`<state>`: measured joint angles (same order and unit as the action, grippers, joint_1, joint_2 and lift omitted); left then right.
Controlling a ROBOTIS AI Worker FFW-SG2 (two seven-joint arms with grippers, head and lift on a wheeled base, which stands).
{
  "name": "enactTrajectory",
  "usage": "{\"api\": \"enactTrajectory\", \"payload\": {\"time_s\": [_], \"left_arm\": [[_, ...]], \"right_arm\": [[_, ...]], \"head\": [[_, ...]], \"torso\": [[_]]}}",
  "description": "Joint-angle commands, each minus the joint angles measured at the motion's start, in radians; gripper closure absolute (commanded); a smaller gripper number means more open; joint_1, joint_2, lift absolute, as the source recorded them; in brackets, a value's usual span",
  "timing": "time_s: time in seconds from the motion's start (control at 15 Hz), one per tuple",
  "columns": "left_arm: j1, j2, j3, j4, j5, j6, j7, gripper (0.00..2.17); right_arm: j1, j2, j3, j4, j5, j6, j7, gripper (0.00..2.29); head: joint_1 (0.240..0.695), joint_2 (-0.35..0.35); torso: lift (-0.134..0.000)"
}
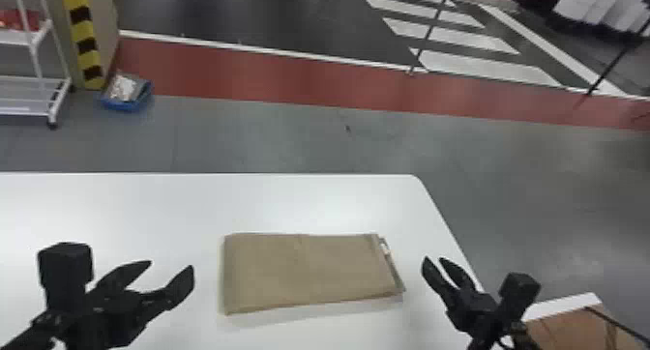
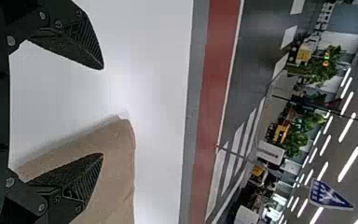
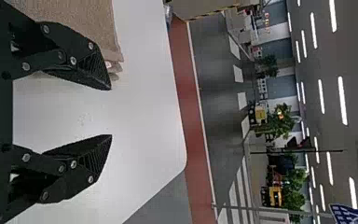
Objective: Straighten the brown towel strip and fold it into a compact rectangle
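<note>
Towel (image 1: 309, 271) flat on table (image 1: 145, 204), prob. soft & light, best gripped by layered R end; L hand (image 1: 168, 265), R hand (image 1: 434, 260) spread.

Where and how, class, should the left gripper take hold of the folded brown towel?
Probably by the left short end of the brown towel, coming in low from the left, one finger above, one beneath. That end looks smooth, like a closed fold, while the right end shows stacked edges that might slip apart. The left gripper is open, left of it.
</note>
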<state>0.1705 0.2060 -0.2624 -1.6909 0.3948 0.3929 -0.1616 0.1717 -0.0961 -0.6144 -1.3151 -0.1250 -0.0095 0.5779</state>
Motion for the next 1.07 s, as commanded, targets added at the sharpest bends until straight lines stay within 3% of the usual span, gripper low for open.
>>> {"api": "enactTrajectory", "payload": {"time_s": [0.0,0.2,0.4,0.67,0.8,1.0], "left_arm": [[-0.008,-0.01,-0.04,0.019,0.022,0.06,0.016,0.27],[-0.08,-0.062,-0.132,0.166,0.042,0.067,0.043,0.27],[-0.132,-0.122,-0.166,0.3,0.049,0.021,0.048,0.27],[-0.157,-0.143,-0.193,0.329,0.047,0.008,0.068,0.28],[-0.157,-0.143,-0.199,0.33,0.045,0.008,0.07,0.48],[-0.157,-0.14,-0.21,0.326,0.038,0.011,0.076,1.03]], "right_arm": [[0.0,0.006,0.002,0.022,-0.001,-0.046,-0.001,0.68],[0.012,0.007,0.002,0.033,-0.016,-0.089,0.0,0.61],[0.034,0.009,-0.007,0.033,-0.035,-0.132,0.011,0.6],[0.038,-0.005,-0.034,0.07,-0.041,-0.172,0.023,0.6],[0.035,-0.008,-0.034,0.079,-0.042,-0.191,0.025,0.6],[0.029,-0.008,-0.033,0.085,-0.041,-0.194,0.026,0.6]], "head": [[0.695,-0.35],[0.695,-0.35],[0.695,-0.35],[0.695,-0.35],[0.695,-0.35],[0.695,-0.35]], "torso": [[0.0],[0.0],[0.0],[0.0],[0.0],[0.0]]}}
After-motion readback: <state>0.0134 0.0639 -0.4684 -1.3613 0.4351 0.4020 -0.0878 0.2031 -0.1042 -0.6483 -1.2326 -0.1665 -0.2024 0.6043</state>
